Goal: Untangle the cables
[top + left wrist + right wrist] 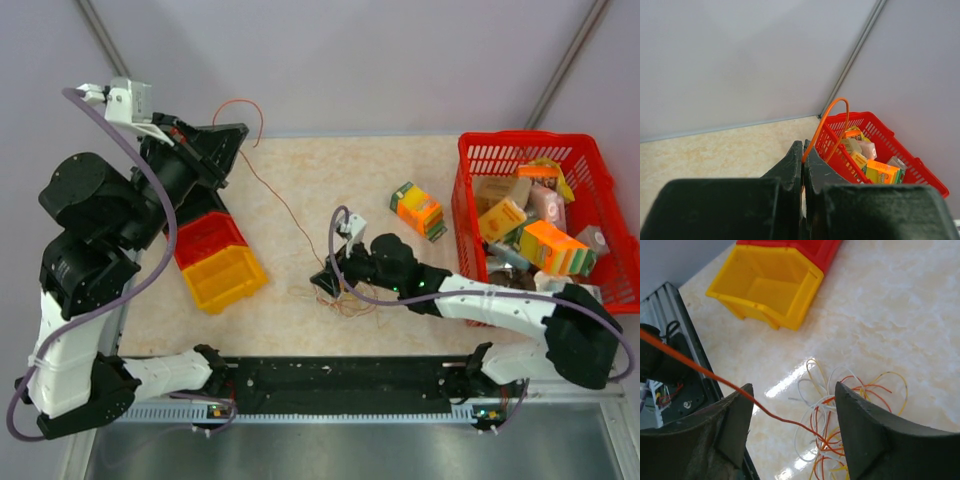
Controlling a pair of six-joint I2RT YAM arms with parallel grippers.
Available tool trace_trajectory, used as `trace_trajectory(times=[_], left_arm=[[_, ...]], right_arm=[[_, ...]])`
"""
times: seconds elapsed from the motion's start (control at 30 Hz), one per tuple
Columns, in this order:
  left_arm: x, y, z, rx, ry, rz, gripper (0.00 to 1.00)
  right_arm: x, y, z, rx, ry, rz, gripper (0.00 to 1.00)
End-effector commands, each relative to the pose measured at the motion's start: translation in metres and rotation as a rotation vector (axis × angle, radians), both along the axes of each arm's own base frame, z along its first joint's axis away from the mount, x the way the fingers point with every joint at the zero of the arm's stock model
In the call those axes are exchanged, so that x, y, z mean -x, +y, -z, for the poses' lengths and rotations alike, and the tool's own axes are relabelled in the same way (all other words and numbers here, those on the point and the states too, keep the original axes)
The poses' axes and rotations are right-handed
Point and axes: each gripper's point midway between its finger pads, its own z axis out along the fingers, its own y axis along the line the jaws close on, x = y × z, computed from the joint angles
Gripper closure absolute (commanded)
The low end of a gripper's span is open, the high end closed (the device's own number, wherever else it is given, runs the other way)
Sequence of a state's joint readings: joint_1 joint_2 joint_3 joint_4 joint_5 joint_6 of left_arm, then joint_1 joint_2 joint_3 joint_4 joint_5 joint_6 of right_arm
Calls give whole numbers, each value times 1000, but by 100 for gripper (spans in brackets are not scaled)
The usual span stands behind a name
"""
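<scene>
Here the cables (832, 415) lie in a small messy pile of red, orange, yellow and white loops on the tabletop (330, 170), near its front edge and about in the middle. The right jaws are wide open and hang well above the pile, tilted nearly level. They hold nothing. One long orange wire (690, 362) comes out of the pile and runs up and to the left, off the tabletop, to the left jaws. The left jaws are lifted high at the far left corner and are pinched tight on that wire. A short loop of it sticks out past them. A yellow bin (225, 278) and a red bin (208, 238) sit touching each other, left of the pile. A red basket (520, 150) full of boxes stands at the right edge. One orange box (418, 210) lies near it on the tabletop.
</scene>
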State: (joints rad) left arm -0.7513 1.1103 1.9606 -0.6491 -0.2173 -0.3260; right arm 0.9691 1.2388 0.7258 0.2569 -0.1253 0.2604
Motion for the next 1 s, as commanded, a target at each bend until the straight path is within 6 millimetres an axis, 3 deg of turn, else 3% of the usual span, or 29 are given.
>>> trace_trajectory(times=[0.0, 0.03, 0.07, 0.17, 0.2, 0.23, 0.3, 0.4, 0.5, 0.53, 0.63, 0.67, 0.73, 0.83, 0.97], left_arm=[[15, 9, -18, 21, -51, 19, 100], [14, 9, -14, 10, -42, 14, 100], [13, 11, -8, 0, -33, 4, 100], [2, 10, 33, -31, 29, -34, 100], [-4, 3, 55, -41, 60, -26, 100], [-4, -2, 67, -32, 69, -9, 100], [-15, -26, 117, -59, 143, 43, 100], [-16, -58, 151, -40, 189, 171, 100], [-3, -85, 160, -10, 192, 332, 100], [-1, -90, 163, -2, 189, 363, 100], [2, -94, 166, 22, 194, 389, 100], [3, -95, 168, 22, 196, 392, 100], [4, -95, 170, 16, 196, 397, 100], [7, -94, 167, 24, 180, 409, 100], [14, -105, 165, 34, 155, 486, 100]], right_arm=[[-2, 33, -37, -142, -32, -8, 64], [-3, 30, -40, -132, 1, 21, 96], [-9, 20, -47, -126, 22, 85, 100], [-2, -7, -125, -233, 48, 165, 100], [3, -16, -152, -277, 59, 164, 100], [9, -25, -171, -289, 87, 158, 100], [21, -36, -210, -363, 117, 99, 100], [31, -60, -255, -484, 106, 79, 100], [25, -73, -263, -455, 55, 132, 100], [18, -73, -251, -405, 33, 162, 100], [-15, -78, -193, -244, 48, 296, 100], [-16, -77, -190, -224, 54, 297, 100], [-4, -75, -216, -280, 22, 226, 100], [-3, -87, -255, -330, -71, 245, 100], [-8, -82, -268, -308, -38, 240, 100]])
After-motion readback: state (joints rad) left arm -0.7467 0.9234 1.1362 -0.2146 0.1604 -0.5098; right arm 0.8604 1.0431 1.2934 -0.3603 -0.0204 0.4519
